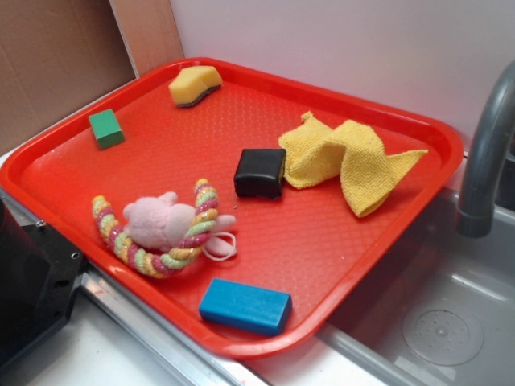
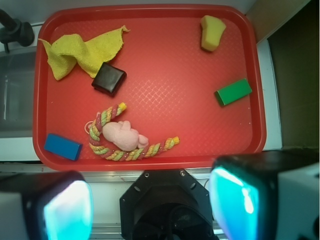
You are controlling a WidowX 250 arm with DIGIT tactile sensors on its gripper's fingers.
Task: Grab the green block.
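The green block lies flat near the far left corner of the red tray. From the wrist view it sits at the tray's right side, apart from everything else. My gripper hangs high above the tray's near edge, over the black robot base. Its two fingers stand wide apart with nothing between them, well away from the block. The exterior view does not show the gripper.
On the tray lie a black block, a blue block, a yellow cloth, a yellow sponge and a pink plush in a rope ring. A grey faucet and sink stand right.
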